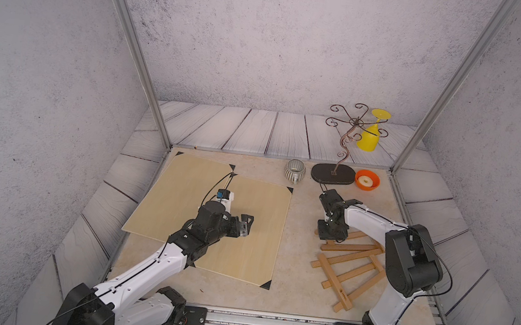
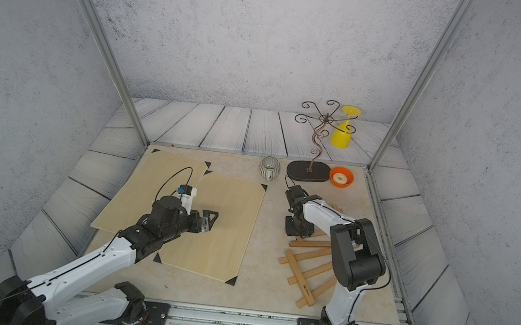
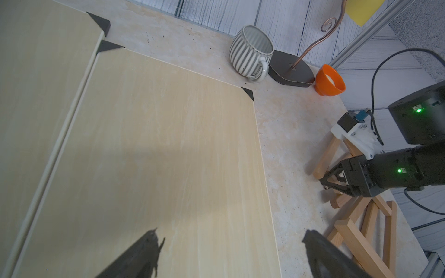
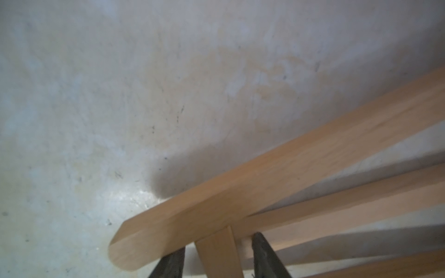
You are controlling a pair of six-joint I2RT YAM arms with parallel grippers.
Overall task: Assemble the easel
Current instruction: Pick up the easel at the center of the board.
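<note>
Pale wood easel [image 1: 334,280] lies flat on the mottled beige table [image 1: 300,208], its squared slats fanned, to the right of two light wood-grain boards [image 1: 249,252]. Right gripper [image 4: 219,241] straddles one slat [image 4: 216,262] at the easel's far end, jaws narrow. They are closing but do not pinch it yet. Left gripper [image 1: 245,223] hangs spread wide over the boards, well apart from the easel.

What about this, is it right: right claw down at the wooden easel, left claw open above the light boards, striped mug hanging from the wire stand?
Not quite. The striped mug stands on the table beside the wire stand; a yellow glass hangs from it. Both top views show this; the rest holds.
</note>
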